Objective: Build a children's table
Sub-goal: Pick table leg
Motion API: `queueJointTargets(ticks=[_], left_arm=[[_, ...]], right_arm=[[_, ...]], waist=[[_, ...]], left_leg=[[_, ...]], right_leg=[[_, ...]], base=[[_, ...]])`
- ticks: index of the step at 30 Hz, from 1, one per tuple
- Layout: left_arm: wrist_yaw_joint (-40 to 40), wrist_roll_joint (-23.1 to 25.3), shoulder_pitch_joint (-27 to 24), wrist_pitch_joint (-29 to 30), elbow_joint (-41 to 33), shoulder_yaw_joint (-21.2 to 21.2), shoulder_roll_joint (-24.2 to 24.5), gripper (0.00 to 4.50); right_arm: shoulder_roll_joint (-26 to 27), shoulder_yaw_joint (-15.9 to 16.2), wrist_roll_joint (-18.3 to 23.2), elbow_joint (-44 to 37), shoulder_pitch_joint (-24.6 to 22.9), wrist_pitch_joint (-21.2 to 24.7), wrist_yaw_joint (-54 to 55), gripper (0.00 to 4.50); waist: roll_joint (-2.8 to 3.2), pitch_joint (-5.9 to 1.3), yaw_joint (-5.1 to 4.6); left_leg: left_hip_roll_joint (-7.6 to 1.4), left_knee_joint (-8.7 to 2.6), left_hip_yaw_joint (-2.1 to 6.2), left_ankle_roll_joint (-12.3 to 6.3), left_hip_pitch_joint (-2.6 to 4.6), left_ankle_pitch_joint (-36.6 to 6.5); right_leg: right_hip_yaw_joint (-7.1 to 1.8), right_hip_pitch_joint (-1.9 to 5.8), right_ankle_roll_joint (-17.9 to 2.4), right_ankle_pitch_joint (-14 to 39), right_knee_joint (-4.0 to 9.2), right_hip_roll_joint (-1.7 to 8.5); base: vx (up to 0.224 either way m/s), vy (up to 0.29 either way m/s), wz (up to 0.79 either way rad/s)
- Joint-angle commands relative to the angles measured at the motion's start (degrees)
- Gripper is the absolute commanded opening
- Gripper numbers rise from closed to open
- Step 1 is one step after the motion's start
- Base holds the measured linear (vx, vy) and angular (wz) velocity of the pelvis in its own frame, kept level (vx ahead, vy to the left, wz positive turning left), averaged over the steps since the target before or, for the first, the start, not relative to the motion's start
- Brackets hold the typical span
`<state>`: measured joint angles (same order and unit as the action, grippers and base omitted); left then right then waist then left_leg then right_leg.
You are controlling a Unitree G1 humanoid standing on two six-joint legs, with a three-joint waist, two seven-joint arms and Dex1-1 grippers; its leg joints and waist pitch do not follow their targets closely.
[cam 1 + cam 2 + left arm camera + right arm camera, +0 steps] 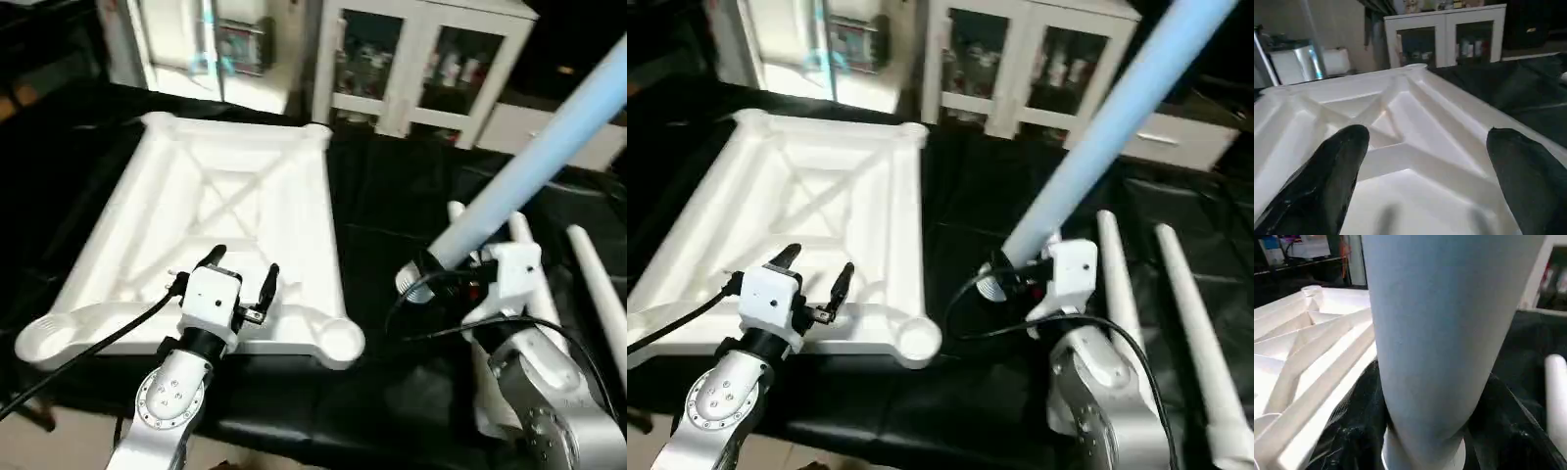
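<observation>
Right gripper (446,269) clamps leg (529,176); wrist view reveals its rim.

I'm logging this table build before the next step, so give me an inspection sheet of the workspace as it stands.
Surface: black cloth-covered bench.
Job's things: white tabletop lies underside up, ribs showing, corner sockets empty; one leg held, tilted up; more legs lie on the cloth to the robot's right.
Clutter: nothing seen.
End effectors: left end effector open, above the tabletop's near edge, holding nothing; right end effector shut on the leg near its thick end.
Cables: black cables run along both wrists.
Surroundings: white glass-door cabinet behind the bench.
</observation>
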<state>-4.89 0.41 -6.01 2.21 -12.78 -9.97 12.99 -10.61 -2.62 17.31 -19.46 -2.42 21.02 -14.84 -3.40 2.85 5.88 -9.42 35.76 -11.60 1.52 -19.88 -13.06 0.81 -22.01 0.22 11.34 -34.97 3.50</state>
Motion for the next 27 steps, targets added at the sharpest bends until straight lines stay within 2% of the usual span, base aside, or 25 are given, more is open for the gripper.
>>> queueJointTargets(ticks=[1, 3, 4, 5, 6, 7, 8, 9, 10, 11, 12, 13, 14, 16, 17, 18, 19, 20, 21, 22, 23, 24, 25, 26, 27], left_arm=[[-0.82, 0.75, 0.47, -0.36, -0.88, -0.40, 0.01, 4.32], [-1.39, 0.64, 0.91, -0.96, -0.57, -0.04, -0.23, 4.32], [-1.37, 0.84, 1.17, -0.98, -0.26, 0.06, -0.26, 4.32], [-1.36, 1.08, 1.41, -1.05, -0.05, 0.09, -0.21, 4.32], [-1.39, 1.09, 1.70, -0.80, -0.14, 0.04, -0.26, 4.32], [-1.44, 1.07, 1.91, -0.64, -0.21, 0.02, -0.30, 4.32], [-1.06, 1.73, 2.32, -0.38, -0.33, -0.06, -0.32, 4.32], [-0.68, 2.36, 2.64, -0.23, -0.37, -0.11, -0.29, 4.32], [-0.14, 3.13, 2.95, 0.27, -0.23, 0.00, -0.09, 4.32], [-0.06, 2.80, 3.02, 0.17, 0.00, 0.32, -0.16, 4.32], [0.15, 2.77, 3.06, 0.24, 0.02, 0.54, -0.31, 4.32], [0.73, 2.66, 3.23, 0.47, 0.23, 1.18, -0.75, 4.32], [0.77, 2.59, 3.39, 0.48, 0.47, 1.37, -1.00, 4.32], [0.51, 2.78, 3.90, 0.42, 1.20, 1.41, -1.39, 4.32], [0.44, 2.90, 4.08, 0.47, 1.43, 1.27, -1.44, 4.32], [0.52, 3.12, 4.34, 0.82, 1.76, 1.21, -1.59, 4.32], [0.67, 2.67, 4.66, 1.21, 2.15, 1.48, -2.09, 4.32], [0.76, 2.17, 4.94, 1.89, 2.43, 1.78, -2.50, 4.32], [1.19, 2.53, 5.37, 3.26, 2.85, 1.84, -2.68, 4.32], [1.58, 3.03, 5.71, 4.31, 3.20, 1.84, -2.75, 4.32], [1.81, 3.07, 5.98, 4.77, 3.50, 2.08, -2.89, 4.32], [1.92, 3.03, 6.11, 4.91, 3.63, 2.27, -2.95, 4.32], [2.00, 3.07, 6.17, 4.86, 3.71, 2.41, -2.98, 4.32], [2.06, 3.04, 6.02, 5.18, 3.39, 2.71, -3.09, 4.32], [2.13, 2.98, 5.94, 5.28, 3.38, 2.84, -3.20, 4.32]], right_arm=[[0.75, -0.82, -0.17, -0.11, 0.29, -2.14, 0.76, 1.86], [0.88, -0.53, 0.05, 0.44, 0.45, -2.10, 0.59, 1.86], [0.82, -0.32, -0.20, 0.90, 0.42, -2.30, 0.55, 1.86], [0.75, -0.18, -0.34, 1.16, 0.40, -2.22, 0.59, 1.86], [0.64, -0.24, -0.25, 1.10, 0.33, -1.85, 0.63, 1.86], [0.59, -0.31, -0.17, 1.01, 0.32, -1.54, 0.67, 1.86], [0.60, -0.72, 1.00, 0.84, 0.12, -0.70, -0.01, 1.86], [0.67, -1.08, 1.97, 0.78, -0.06, -0.17, -0.61, 1.86], [0.83, -1.32, 2.02, 0.91, -0.20, -0.17, -0.54, 1.86], [0.88, -1.16, 1.61, 0.97, -0.16, -0.26, -0.27, 1.86], [0.85, -1.00, 1.48, 0.89, -0.16, -0.38, -0.36, 1.86], [0.77, -0.46, 1.02, 0.75, -0.10, -0.72, -0.55, 1.86], [0.75, -0.14, 0.80, 0.81, -0.03, -0.77, -0.61, 1.86], [0.62, 0.57, 0.32, 1.28, 0.26, -0.67, -0.60, 1.86], [0.50, 0.75, 0.21, 1.55, 0.39, -0.67, -0.66, 1.86], [0.28, 1.06, -0.06, 1.92, 0.59, -0.68, -0.78, 1.86], [0.03, 1.46, -0.19, 2.24, 0.87, -0.32, -1.03, 1.86], [-0.18, 1.91, -0.37, 2.54, 1.19, -0.17, -1.38, 1.86], [-0.28, 2.30, -0.48, 2.81, 1.53, 0.08, -1.73, 1.86], [-0.31, 2.55, -0.47, 2.99, 1.81, 0.52, -1.96, 1.86], [-0.55, 2.96, -1.15, 3.25, 2.31, 0.51, -2.05, 1.86], [-0.69, 3.21, -1.61, 3.38, 2.66, 0.41, -2.08, 1.86], [-0.70, 3.28, -1.71, 3.57, 3.01, 0.49, -2.04, 1.86], [-1.04, 3.53, -2.32, 3.78, 3.42, -0.06, -2.08, 1.86], [-1.30, 3.71, -2.83, 4.09, 3.62, -0.65, -2.19, 1.86]], waist=[[-0.08, -2.19, 0.63], [-0.25, -1.61, 1.12], [0.71, -1.24, 1.49], [0.46, -0.49, 0.65], [1.06, -0.93, -1.06], [1.64, -1.03, -2.09], [2.42, -1.70, -3.98], [2.21, -2.21, -4.62], [1.83, -2.28, -5.60], [1.42, -2.36, -5.60], [0.59, -2.57, -5.24], [1.32, -2.68, -5.70], [3.02, -2.57, -6.30], [3.46, -2.38, -6.79], [4.07, -2.33, -6.83], [3.67, -2.49, -6.53], [4.29, -2.68, -6.27], [4.28, -3.09, -5.81], [3.74, -3.25, -5.55], [2.27, -3.61, -5.10], [2.54, -3.42, -4.14], [1.31, -3.31, -2.45], [1.26, -2.94, -1.53], [2.15, -2.73, -1.03], [2.36, -2.66, -1.07]], left_leg=[[-3.35, -2.28, 0.66, -3.14, 1.54, -11.65], [-3.06, -0.39, 0.90, -2.77, 1.97, -15.20], [-3.21, 0.50, 1.12, -1.09, 3.48, -17.36], [-3.29, 0.15, 1.00, -0.32, 4.69, -21.44], [-2.81, -3.71, 0.54, -0.98, 5.40, -25.58], [-2.90, -5.06, -1.19, -0.71, 7.25, -27.73], [-3.35, -10.10, 0.23, -4.92, 1.83, -24.29], [-3.75, -10.07, 0.83, -5.48, 2.60, -19.29], [-4.40, -8.98, 1.31, -4.48, 2.96, -10.74], [-4.01, -8.32, 0.81, -2.56, 2.71, -8.87], [-3.75, -7.06, 0.77, 2.91, 1.53, -11.86], [-5.34, -6.06, 3.85, 8.76, 0.57, -14.53], [-6.76, -8.10, 4.94, 16.56, 0.78, -18.39], [-9.67, -11.33, 5.42, 22.97, 1.00, -20.33], [-10.70, -12.41, 5.78, 22.98, 0.59, -20.69], [-12.59, -12.94, 6.59, 18.18, 1.34, -20.95], [-12.20, -12.00, 6.79, 12.00, 2.31, -17.84], [-10.51, -10.47, 5.54, 6.58, 2.04, -13.55], [-9.17, -9.64, 4.61, 4.71, 1.86, -12.83], [-4.07, -6.30, 2.45, 2.65, 0.37, -13.43], [-3.02, -4.50, 2.29, 0.99, -0.88, -12.46], [-2.09, -2.67, 2.74, -2.81, -2.16, -5.88], [-2.75, -3.10, 3.25, -4.49, -2.24, -4.16], [-3.35, -3.83, 3.69, -4.48, -1.90, -5.40], [-3.70, -4.24, 3.69, -4.24, -1.63, -6.67]], right_leg=[[-7.47, 0.87, -10.27, 19.63, 7.03, 7.36], [-10.59, 0.74, -9.40, 24.66, 8.39, 8.58], [-12.56, -0.91, -7.64, 30.08, 9.25, 7.87], [-11.52, -2.83, -6.34, 33.85, 9.46, 6.25], [-6.94, -3.11, -4.38, 31.20, 6.71, 2.34], [-3.57, -5.63, -3.49, 28.22, 4.15, -0.42], [4.20, -2.13, -2.54, 11.03, -4.85, -0.63], [5.08, -2.49, -2.74, 6.37, -5.15, -0.15], [4.73, -2.41, -3.32, 1.15, -3.26, 1.78], [4.11, -1.89, -4.21, -0.08, -1.67, 2.92], [0.91, -0.16, -7.83, 1.62, 1.44, 6.61], [-0.65, 1.28, -10.89, 3.65, 1.72, 7.64], [0.90, 1.18, -7.37, 2.87, 0.83, 3.69], [2.91, 0.45, -3.48, 2.13, -1.63, 1.24], [3.35, 0.53, -2.57, 2.39, -2.62, 0.97], [3.40, -0.37, -0.65, 3.06, -3.49, 1.31], [2.80, -1.34, -0.05, 3.25, -3.67, 1.84], [2.04, -0.59, -1.25, 2.18, -2.07, 2.72], [1.46, -0.06, -2.48, 1.33, -0.58, 3.32], [-0.32, 1.17, -6.63, -0.49, 2.85, 5.00], [-1.65, 1.57, -9.24, 0.76, 4.31, 7.65], [-2.99, 3.04, -7.13, 1.08, 5.08, 9.91], [-2.90, 2.78, -4.93, 4.46, 5.00, 9.43], [-2.01, 2.59, -4.93, 10.64, 5.08, 8.52], [-1.55, 2.32, -5.28, 13.49, 5.27, 7.77]], base=[[-0.016, 0.094, -0.19], [-0.045, 0.147, -0.27], [-0.061, 0.169, -0.27], [-0.078, 0.202, -0.37], [-0.040, 0.107, -0.23], [-0.057, 0.195, -0.40], [-0.061, 0.198, -0.26], [-0.071, 0.266, -0.24], [-0.055, 0.178, -0.07], [-0.021, 0.118, 0.05], [-0.028, 0.103, -0.01], [-0.028, 0.103, -0.01], [-0.041, 0.087, -0.02], [0.000, 0.000, 0.00], [-0.028, -0.032, 0.25], [-0.012, -0.110, 0.24], [-0.012, -0.110, 0.24], [-0.022, -0.149, 0.15], [-0.044, -0.162, 0.02], [-0.044, -0.162, 0.02], [-0.041, -0.174, -0.07], [-0.035, -0.158, -0.07], [-0.035, -0.158, -0.07], [-0.037, -0.122, -0.01], [-0.030, -0.089, -0.02]])
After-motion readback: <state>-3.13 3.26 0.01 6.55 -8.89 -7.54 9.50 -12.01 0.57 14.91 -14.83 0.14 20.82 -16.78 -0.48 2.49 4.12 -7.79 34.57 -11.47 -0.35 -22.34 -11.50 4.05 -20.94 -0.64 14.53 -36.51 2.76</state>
